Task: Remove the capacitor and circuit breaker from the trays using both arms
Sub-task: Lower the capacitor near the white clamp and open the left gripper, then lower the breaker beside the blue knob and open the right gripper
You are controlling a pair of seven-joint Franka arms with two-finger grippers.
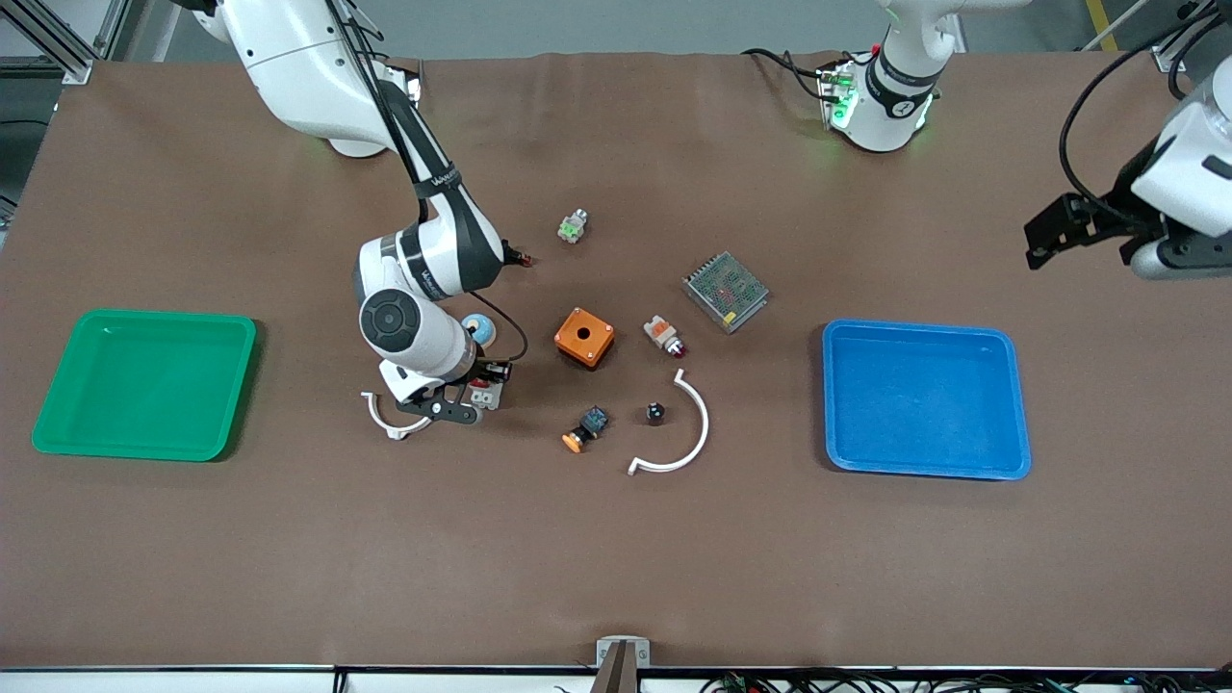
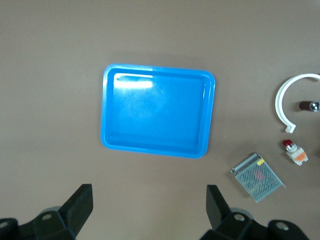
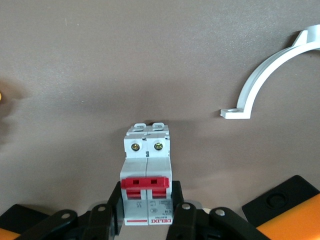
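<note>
- Front view: the right gripper (image 1: 478,393), left of centre frame, jaws clamped on the breaker (image 1: 486,394), low over the desk (image 1: 616,558). The capacitor (image 1: 655,413), a tiny black cylinder, sits centre frame; its axis cannot be told.
- Left wrist view: the left gripper (image 2: 149,205) waits with jaws wide and empty, at the bottom edge below the blue tray (image 2: 108,112).
- Right wrist view: the breaker, light grey with red levers, long axis running up the frame.

Front camera: high, across the table (image 1: 616,558) from the robot bases, angled steeply down, taking in the whole surface.

Left wrist camera: well up, facing straight down over the blue tray (image 2: 157,112) toward the left arm's end. Shares with the front view the tray, the mesh-cased box (image 2: 257,177) and one white curved bracket (image 2: 285,102).

Right wrist camera: low and close to the table, breaker (image 3: 147,175) filling the foreground. Shares with the front view the breaker and a second white curved bracket (image 3: 265,85).
</note>
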